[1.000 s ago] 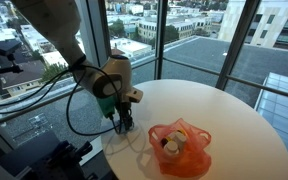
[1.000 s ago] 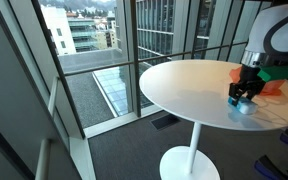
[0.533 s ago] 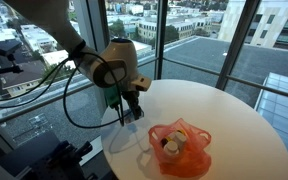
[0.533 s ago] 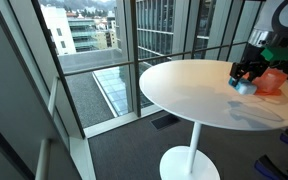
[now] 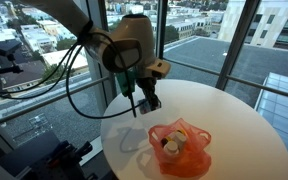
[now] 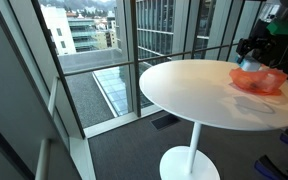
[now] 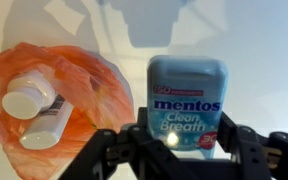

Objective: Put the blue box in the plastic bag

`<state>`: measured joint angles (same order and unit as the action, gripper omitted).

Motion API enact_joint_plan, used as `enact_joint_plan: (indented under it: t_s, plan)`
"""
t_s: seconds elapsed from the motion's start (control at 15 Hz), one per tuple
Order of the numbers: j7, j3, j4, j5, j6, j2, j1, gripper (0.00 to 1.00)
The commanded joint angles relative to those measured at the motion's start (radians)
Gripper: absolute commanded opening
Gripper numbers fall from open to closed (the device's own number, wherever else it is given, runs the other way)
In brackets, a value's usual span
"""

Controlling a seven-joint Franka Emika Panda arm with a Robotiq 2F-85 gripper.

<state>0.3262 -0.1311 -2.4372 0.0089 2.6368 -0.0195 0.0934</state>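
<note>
The bag [image 5: 189, 160] sits on the worktop [image 5: 239, 110] with 2 bottles [image 7: 34, 105] inside; in the wrist view the box [image 7: 187, 95], between the fingers [image 7: 233, 136], lies right of the bag.

Daylight pours through the tall windows [image 5: 189, 35] in both exterior views, brightening the round white table [image 5: 244, 115], where soft shadows fall. In the wrist view, glare washes the tabletop pale; the Mentos box [image 7: 187, 85] label reads sharp, while the dark gripper [image 7: 187, 130] blurs slightly along the bottom edge.
</note>
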Motion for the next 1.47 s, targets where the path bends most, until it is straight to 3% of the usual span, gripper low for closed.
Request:
enact_joint_plan:
  t_s: [0.0, 0.4, 0.87, 1.13, 1.4]
  plan:
    - [-0.015, -0.023, 0.122, 0.006, -0.098, -0.006, 0.037, 0.39]
    - [-0.04, -0.058, 0.324, 0.036, -0.186, -0.09, 0.083, 0.39]
    - [-0.113, -0.071, 0.503, 0.127, -0.193, -0.272, 0.13, 0.39]
    - [-0.141, -0.071, 0.556, 0.15, -0.195, -0.343, 0.158, 0.39]
    - [-0.127, -0.084, 0.525, 0.123, -0.177, -0.347, 0.16, 0.39]
